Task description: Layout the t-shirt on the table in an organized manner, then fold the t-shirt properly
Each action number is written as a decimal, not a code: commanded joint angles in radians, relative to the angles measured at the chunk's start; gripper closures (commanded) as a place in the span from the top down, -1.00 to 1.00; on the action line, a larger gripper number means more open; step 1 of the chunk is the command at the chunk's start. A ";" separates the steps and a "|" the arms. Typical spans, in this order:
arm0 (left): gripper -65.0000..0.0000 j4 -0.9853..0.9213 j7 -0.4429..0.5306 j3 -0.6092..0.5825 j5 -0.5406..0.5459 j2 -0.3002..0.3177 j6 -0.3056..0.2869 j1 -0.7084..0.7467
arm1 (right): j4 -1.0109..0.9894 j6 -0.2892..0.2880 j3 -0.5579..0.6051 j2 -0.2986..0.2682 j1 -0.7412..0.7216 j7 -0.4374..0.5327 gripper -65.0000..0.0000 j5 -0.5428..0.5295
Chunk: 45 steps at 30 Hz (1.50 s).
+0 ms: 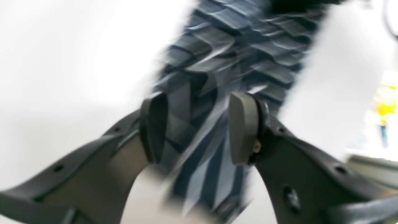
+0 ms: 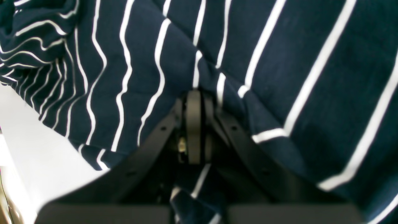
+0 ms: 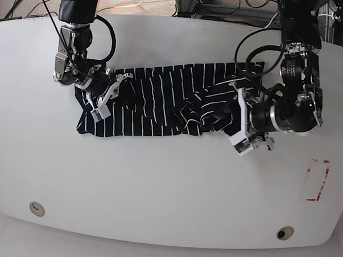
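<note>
The dark navy t-shirt [image 3: 155,105] with thin white stripes lies crumpled and stretched sideways across the far half of the white table [image 3: 157,190]. My right gripper [image 3: 107,98] is at the shirt's left end. In the right wrist view its pads [image 2: 194,124] are pressed together, shut on a fold of the t-shirt [image 2: 279,62]. My left gripper [image 3: 238,117] is in the air, well above the bunched right end of the shirt. The left wrist view is blurred; there the left gripper [image 1: 199,127] stands open, with the striped t-shirt [image 1: 236,46] lying loose below and beyond the fingers.
A small red-outlined rectangle mark [image 3: 317,180] sits near the table's right edge. Two round fittings [image 3: 37,208] [image 3: 285,232] lie near the front edge. Cables and equipment run beyond the far edge.
</note>
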<state>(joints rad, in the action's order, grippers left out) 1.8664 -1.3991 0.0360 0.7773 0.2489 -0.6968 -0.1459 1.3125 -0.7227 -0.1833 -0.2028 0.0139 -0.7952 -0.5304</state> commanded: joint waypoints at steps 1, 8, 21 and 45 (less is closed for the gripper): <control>-0.08 0.012 0.007 0.043 0.012 0.039 -0.001 -0.011 | -0.012 0.025 0.006 -0.007 0.008 -0.097 -0.96 0.094; -0.01 -0.003 0.007 0.091 0.012 0.103 -0.001 0.007 | -0.012 0.025 0.005 -0.005 0.008 -0.097 -0.96 0.094; 0.10 -0.070 0.008 0.091 0.014 0.111 -0.001 0.102 | -0.012 0.025 0.005 -0.004 0.008 -0.097 -0.96 0.094; -0.74 -0.161 0.091 -0.044 0.014 0.080 -0.001 0.137 | -0.012 0.025 0.005 -0.004 0.008 -0.097 -0.96 0.094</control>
<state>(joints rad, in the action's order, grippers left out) 1.6817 -1.3197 -0.0040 0.7753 0.3286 -0.6964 0.0086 1.3121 -0.7227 -0.1825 -0.1993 0.0124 -0.7963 -0.5278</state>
